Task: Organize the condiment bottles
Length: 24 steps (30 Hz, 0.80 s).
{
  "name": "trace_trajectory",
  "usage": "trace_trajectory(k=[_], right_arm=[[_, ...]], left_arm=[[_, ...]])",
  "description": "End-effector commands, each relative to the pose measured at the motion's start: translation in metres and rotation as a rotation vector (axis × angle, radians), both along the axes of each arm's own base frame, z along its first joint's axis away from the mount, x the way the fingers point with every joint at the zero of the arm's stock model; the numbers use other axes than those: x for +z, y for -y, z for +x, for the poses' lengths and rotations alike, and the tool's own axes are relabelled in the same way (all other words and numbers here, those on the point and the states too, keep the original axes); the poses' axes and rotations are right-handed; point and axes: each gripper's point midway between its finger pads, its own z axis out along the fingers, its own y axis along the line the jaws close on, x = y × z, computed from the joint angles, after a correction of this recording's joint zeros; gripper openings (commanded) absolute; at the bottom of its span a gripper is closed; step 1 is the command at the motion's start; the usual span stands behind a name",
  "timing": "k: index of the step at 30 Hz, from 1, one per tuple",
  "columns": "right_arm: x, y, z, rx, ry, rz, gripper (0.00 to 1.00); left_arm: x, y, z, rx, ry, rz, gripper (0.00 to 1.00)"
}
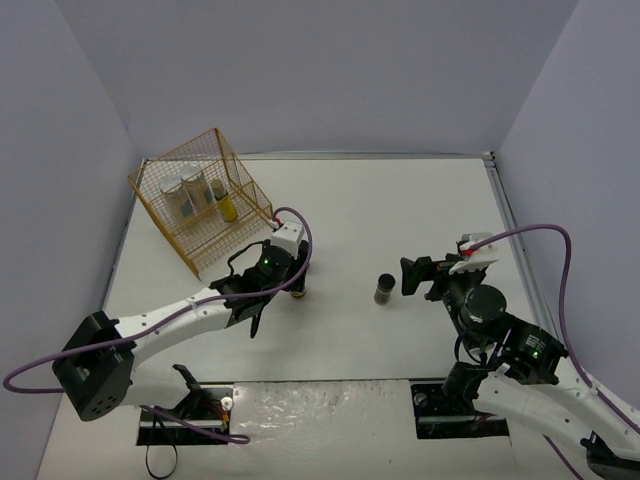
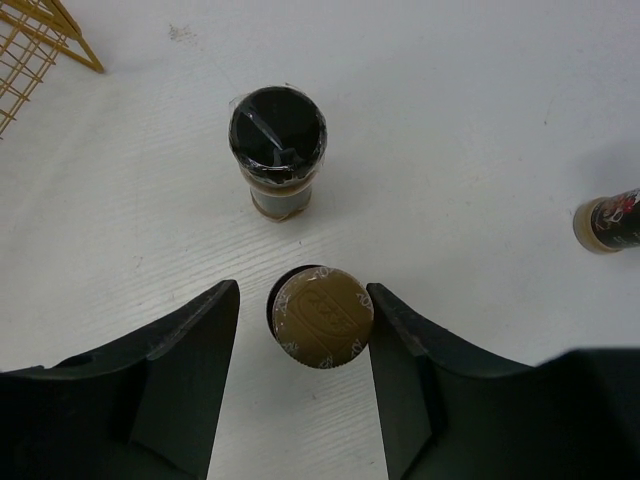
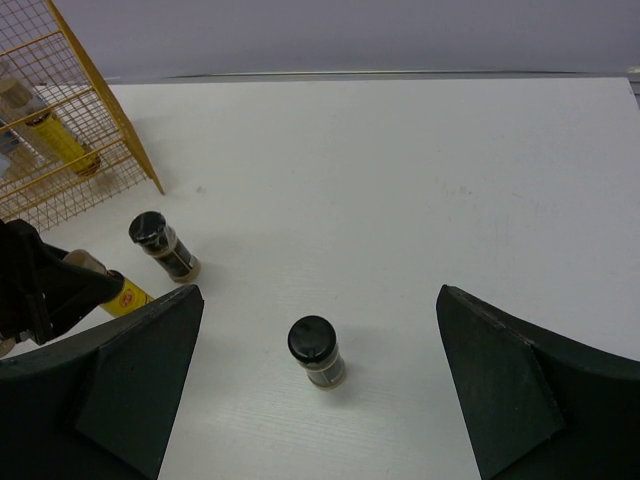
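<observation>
In the left wrist view my left gripper (image 2: 303, 290) is open around the tan cap of a slim yellow bottle (image 2: 322, 317). The right finger touches the cap and the left finger stands apart. A black-capped dark jar (image 2: 278, 150) stands just beyond it. A second dark jar (image 1: 384, 289) stands mid-table, in front of my right gripper (image 3: 318, 295), which is open and empty with the jar (image 3: 316, 352) below its wide-spread fingers. The gold rack (image 1: 200, 200) holds two silver-lidded white cylinders (image 1: 185, 195) and another yellow bottle (image 1: 226, 203). A third dark jar is not in view.
The gold wire rack's corner (image 2: 30, 50) shows at the top left of the left wrist view, close to the left arm. Grey walls enclose the white table (image 1: 400, 210) on three sides. The arm bases sit at the near edge.
</observation>
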Motion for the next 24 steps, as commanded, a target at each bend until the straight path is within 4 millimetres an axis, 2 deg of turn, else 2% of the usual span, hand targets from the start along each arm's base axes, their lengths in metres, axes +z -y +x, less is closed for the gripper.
trace_trajectory(k=[1,3,9,14,18,22,24], right_arm=[[0.002,-0.007,0.006,-0.004,0.006,0.004,1.00],[0.000,-0.008,0.006,0.001,0.003,-0.002,1.00],[0.000,-0.009,0.006,0.005,0.001,-0.006,1.00],[0.000,-0.008,0.005,0.004,0.003,-0.001,1.00],[0.000,-0.009,0.005,0.008,0.003,-0.001,1.00],[0.000,-0.009,0.005,0.008,0.003,0.001,1.00],[0.002,-0.009,0.005,0.013,0.006,0.004,1.00]], left_arm=[[0.041,0.012,0.008,0.011,0.098,-0.109,0.47],[0.042,0.012,0.007,0.009,0.100,-0.109,0.38],[0.038,0.013,0.006,0.007,0.089,-0.107,0.26],[0.047,0.010,0.005,0.017,0.098,-0.122,0.04],[0.075,0.000,0.002,0.046,0.117,-0.125,0.00],[0.122,-0.036,0.006,0.171,0.175,-0.086,0.00],[0.151,-0.057,0.010,0.232,0.215,-0.078,0.00]])
